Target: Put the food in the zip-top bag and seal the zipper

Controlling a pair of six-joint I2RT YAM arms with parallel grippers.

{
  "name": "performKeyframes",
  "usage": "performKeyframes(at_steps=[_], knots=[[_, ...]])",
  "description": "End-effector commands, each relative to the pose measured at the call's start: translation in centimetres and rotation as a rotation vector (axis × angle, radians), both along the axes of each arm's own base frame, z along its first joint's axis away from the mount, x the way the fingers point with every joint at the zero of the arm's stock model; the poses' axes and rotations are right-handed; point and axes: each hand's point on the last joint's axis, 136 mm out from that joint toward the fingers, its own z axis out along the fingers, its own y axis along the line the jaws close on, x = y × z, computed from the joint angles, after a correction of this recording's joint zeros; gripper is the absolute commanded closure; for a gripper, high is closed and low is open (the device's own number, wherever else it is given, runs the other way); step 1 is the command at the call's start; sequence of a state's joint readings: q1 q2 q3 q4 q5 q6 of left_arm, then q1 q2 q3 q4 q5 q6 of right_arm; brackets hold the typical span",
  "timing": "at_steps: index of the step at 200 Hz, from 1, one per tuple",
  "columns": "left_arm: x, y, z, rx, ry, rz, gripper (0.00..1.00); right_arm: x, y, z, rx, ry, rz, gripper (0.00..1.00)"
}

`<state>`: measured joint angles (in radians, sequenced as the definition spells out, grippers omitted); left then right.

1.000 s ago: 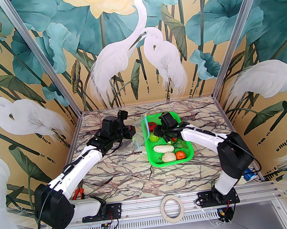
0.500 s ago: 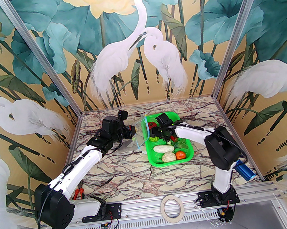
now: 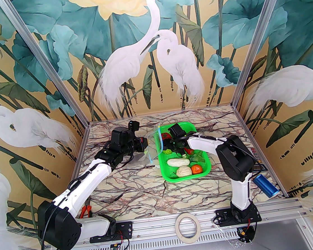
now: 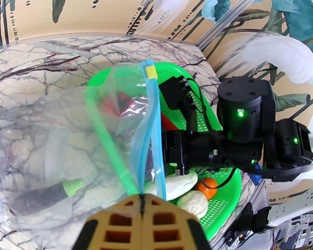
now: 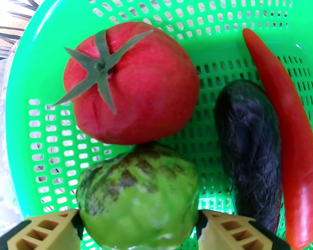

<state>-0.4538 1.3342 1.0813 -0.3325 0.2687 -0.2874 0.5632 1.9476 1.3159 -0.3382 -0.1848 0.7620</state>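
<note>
My left gripper point(image 4: 141, 197) is shut on the mouth edge of the clear zip-top bag point(image 4: 73, 136), holding it up just left of the green basket point(image 3: 185, 178). The light-blue zipper point(image 4: 152, 127) gapes a little, its yellow tab point(image 4: 151, 72) at the far end. A dark vegetable point(image 4: 41, 197) lies inside the bag. My right gripper point(image 5: 138, 224) is down in the basket, open, its fingers close on either side of the green apple point(image 5: 137, 195). The red tomato point(image 5: 129, 83), the eggplant point(image 5: 249, 151) and the red chili point(image 5: 286, 136) lie beyond it.
Nearer in the basket lie a white gourd point(image 3: 178, 162), a pale cabbage point(image 3: 184, 171), an orange point(image 3: 196, 169) and a leafy green point(image 3: 198, 157). Pliers point(image 3: 85, 210) rest by the left base, a tape roll point(image 3: 187, 226) on the front rail, a blue cylinder point(image 3: 265, 185) at the right.
My right arm has folded in and its gripper has slid left in the basket toward the bag side, over the green apple. The left arm and the bag have stayed still.
</note>
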Motion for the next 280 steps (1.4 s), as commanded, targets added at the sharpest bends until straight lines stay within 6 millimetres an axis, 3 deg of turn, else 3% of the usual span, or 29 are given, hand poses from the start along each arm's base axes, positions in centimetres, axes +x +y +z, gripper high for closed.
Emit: performKeyframes(at_steps=[1, 19, 47, 91, 174, 233, 258, 280], knots=[[-0.4, 0.0, 0.3, 0.008, -0.009, -0.018, 1.0, 0.2, 0.2, -1.7, -0.004, 0.026, -0.002, 0.25], [-0.5, -0.1, 0.3, 0.007, -0.008, -0.019, 1.0, 0.2, 0.5, -2.0, 0.01, 0.029, 0.004, 0.33], [-0.5, 0.0, 0.4, 0.009, -0.011, -0.018, 1.0, 0.1, 0.1, -1.9, 0.024, 0.014, -0.01, 0.58], [-0.6, 0.1, 0.4, 0.01, -0.01, -0.017, 1.0, -0.1, -1.2, 0.0, 0.027, -0.049, -0.04, 0.7], [-0.3, -0.2, 0.0, 0.008, 0.002, -0.021, 1.0, -0.6, -3.6, 6.6, 0.002, -0.198, -0.077, 0.71], [0.5, -0.8, 0.2, 0.0, 0.006, -0.031, 1.0, -2.0, -5.4, 14.0, 0.003, -0.339, -0.071, 0.7], [0.8, -1.1, 0.3, -0.007, 0.008, -0.033, 1.0, -3.0, -5.0, 16.7, 0.049, -0.381, -0.032, 0.71], [1.0, -1.3, 0.5, -0.017, 0.008, -0.033, 1.0, -4.0, -3.4, 18.1, 0.116, -0.387, 0.034, 0.71]])
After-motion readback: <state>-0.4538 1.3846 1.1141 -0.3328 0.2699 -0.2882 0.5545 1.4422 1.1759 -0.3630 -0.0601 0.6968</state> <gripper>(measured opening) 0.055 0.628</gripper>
